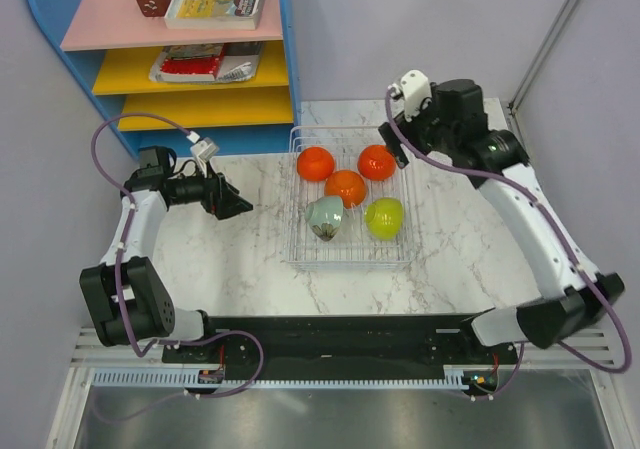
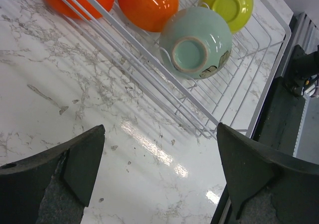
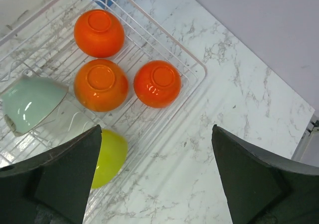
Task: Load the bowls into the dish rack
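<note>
Bowls (image 1: 346, 187), all five, sit inside the dish rack (image 1: 350, 253). Your left gripper (image 2: 160, 130) hangs spread wide, empty, beside its left edge; your right gripper (image 3: 157, 130) gapes empty above its far right corner.

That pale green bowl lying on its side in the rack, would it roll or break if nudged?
The pale green bowl looks glossy and glazed, so probably slippery and breakable if knocked hard. It lies tilted on its rounded side, not its foot, so a push might rock it, though the dish rack wires would likely catch it.
</note>
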{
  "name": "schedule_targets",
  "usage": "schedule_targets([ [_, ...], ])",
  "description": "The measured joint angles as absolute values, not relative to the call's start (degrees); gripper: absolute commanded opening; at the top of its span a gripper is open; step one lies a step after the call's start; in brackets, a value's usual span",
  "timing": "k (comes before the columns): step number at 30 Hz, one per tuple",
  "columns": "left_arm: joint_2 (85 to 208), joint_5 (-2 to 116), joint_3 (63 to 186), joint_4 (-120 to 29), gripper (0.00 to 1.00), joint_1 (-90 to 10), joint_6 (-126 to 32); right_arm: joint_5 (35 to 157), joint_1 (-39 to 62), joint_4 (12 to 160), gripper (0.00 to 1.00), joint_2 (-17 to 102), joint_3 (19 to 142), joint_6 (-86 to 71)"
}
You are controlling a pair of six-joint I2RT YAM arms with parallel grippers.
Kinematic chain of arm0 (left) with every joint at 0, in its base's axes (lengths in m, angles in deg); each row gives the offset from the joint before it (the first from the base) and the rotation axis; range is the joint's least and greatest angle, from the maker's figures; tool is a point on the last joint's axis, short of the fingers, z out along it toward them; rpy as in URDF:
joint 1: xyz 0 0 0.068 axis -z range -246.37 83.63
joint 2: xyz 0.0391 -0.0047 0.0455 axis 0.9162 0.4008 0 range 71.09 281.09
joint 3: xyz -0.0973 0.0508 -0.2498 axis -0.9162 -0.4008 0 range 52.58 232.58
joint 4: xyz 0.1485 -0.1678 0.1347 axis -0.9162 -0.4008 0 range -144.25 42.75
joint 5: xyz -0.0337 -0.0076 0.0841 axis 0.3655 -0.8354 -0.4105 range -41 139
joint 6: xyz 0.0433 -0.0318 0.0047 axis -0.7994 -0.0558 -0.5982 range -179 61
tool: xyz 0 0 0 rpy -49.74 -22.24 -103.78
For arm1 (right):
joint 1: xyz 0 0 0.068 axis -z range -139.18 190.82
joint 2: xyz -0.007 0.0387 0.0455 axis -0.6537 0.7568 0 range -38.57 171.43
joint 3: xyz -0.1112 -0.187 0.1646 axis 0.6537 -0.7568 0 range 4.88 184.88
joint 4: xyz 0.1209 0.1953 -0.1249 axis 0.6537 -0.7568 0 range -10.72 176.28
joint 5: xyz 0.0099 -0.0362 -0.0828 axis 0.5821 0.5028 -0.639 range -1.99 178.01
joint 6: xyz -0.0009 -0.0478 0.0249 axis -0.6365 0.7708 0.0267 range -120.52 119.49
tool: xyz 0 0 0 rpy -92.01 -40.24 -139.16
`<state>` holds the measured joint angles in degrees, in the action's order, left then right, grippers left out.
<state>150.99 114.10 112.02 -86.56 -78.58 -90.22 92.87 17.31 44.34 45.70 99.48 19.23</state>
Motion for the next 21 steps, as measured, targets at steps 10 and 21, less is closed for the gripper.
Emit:
schedule_targets([
  [10, 140.81, 114.1, 109.39, -86.78, 1.0, -79.08, -91.22, 98.51, 22.56, 48.45, 0.98, 13.13, 78.54, 15.71],
  [21, 130.77, 117.32, 108.37, -87.0, 1.0, -81.4, -91.7, 97.07, 23.76, 52.56, 0.98, 2.95, 68.21, 13.99],
])
